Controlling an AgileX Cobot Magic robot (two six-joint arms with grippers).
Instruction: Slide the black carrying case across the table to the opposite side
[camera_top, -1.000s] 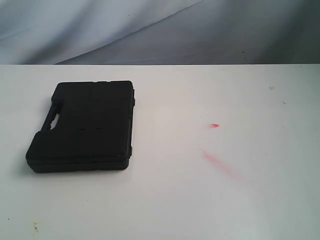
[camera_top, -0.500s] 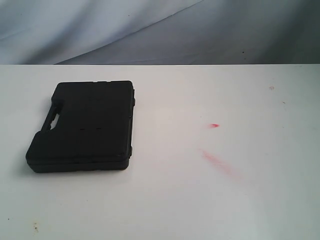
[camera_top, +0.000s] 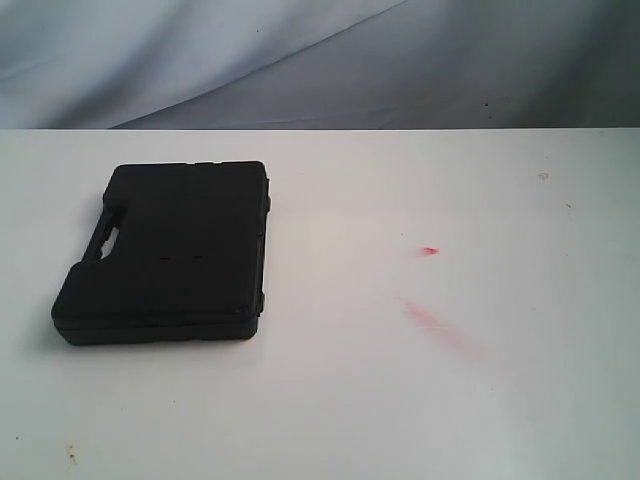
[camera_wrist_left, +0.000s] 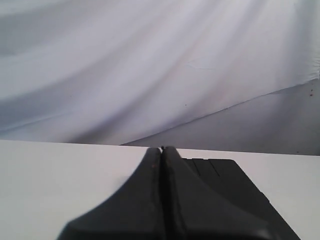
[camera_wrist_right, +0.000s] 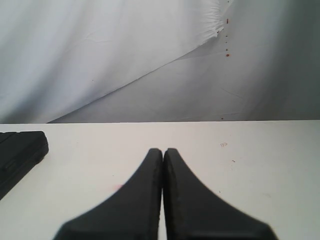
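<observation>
The black carrying case (camera_top: 165, 252) lies flat on the left part of the white table (camera_top: 420, 400), its handle cut-out toward the left. Neither arm shows in the exterior view. In the left wrist view my left gripper (camera_wrist_left: 161, 148) is shut, fingertips pressed together, and the case (camera_wrist_left: 235, 185) lies on the table beyond it, partly hidden behind the fingers. In the right wrist view my right gripper (camera_wrist_right: 163, 150) is shut with nothing between its fingers, and a corner of the case (camera_wrist_right: 20, 150) shows at the edge of that view, well apart from it.
Two pink-red smears (camera_top: 435, 325) mark the table right of centre. Small specks (camera_top: 70, 455) dot the near left. A grey-white cloth backdrop (camera_top: 300, 60) hangs behind the table's far edge.
</observation>
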